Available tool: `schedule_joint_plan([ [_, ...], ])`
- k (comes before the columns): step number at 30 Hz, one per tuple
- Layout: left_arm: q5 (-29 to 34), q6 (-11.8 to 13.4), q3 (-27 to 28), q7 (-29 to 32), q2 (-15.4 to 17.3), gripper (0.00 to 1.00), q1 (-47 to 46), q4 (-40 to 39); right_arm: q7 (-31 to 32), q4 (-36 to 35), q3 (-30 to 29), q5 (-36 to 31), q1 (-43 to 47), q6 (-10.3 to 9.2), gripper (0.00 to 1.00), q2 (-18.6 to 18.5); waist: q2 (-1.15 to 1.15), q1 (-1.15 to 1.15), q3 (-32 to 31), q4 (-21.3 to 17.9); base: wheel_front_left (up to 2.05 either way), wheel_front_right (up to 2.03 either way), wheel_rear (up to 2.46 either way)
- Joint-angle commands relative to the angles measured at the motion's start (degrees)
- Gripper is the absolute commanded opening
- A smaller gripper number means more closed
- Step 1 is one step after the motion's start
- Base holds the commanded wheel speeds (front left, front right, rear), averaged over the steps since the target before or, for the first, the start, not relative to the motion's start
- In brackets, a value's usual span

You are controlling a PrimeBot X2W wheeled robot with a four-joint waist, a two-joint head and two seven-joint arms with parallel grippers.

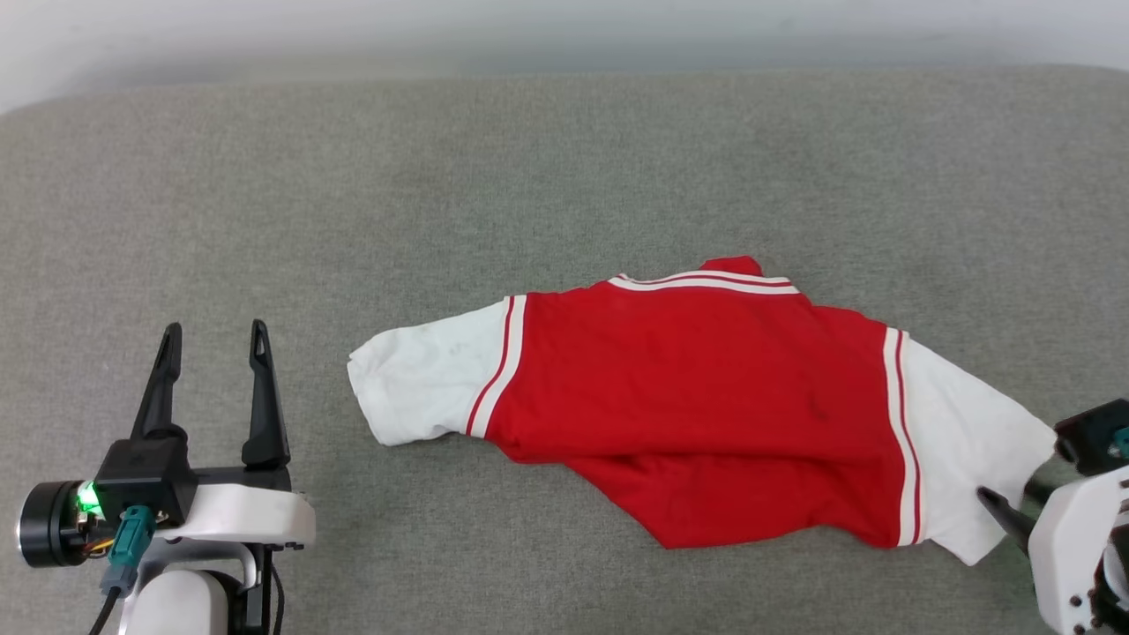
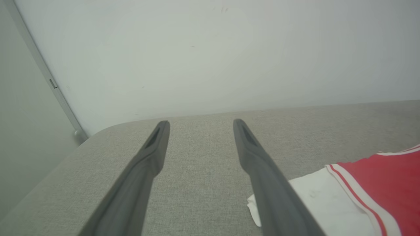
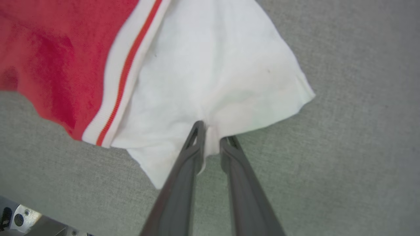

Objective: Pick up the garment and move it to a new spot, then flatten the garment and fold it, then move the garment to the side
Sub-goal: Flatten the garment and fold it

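White sleeve point(image 3: 210, 72) of the garment point(image 1: 697, 397) between right gripper point(image 3: 213, 132) tips, barely parted, hold unclear; left gripper point(image 1: 212, 339) spread wide, empty. Risk: snagging on pull-back, rumpling it.

A broad grey fabric-covered surface point(image 1: 564, 159) with a fine woven texture stretches across in front of the robot, its far corner on the robot's left rounded off. One thing lies directly on it: the garment point(image 1: 697, 388), a red T-shirt spread out sideways towards the near edge and the robot's right. Its striped collar point(image 1: 706, 280) points to the far side. One white sleeve point(image 1: 414, 379) reaches out flat to the left, and the other white sleeve point(image 1: 970, 441) slopes down to the right, slightly puckered near its end. The red body is not smooth. Its near edge runs on a slant, with a fold of red cloth lying along it.
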Motion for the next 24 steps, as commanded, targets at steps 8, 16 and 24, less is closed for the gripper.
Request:
schedule_joint_plan([
  [8,1.32,-1.31,-0.03,-0.13,2.72,1.00,-1.27,3.64,-8.92,-8.16,-11.19,-11.09,2.22,-0.06,1.00,4.53,0.00,0.00,-3.55,-1.85,0.00,0.00,0.00],
  [16,0.71,-5.04,-1.84,4.44,7.63,1.00,-8.43,6.37,-24.77,-21.11,-20.23,-23.35,1.64,-0.05,1.00,17.59,0.00,0.00,-4.04,-2.99,0.00,0.00,0.00],
  [24,-1.00,-7.33,-6.69,11.58,14.23,1.00,-19.15,10.84,-37.19,-25.60,-19.54,-30.29,5.27,-0.04,1.00,30.81,0.00,0.00,-2.71,-3.65,0.00,0.00,0.00],
])
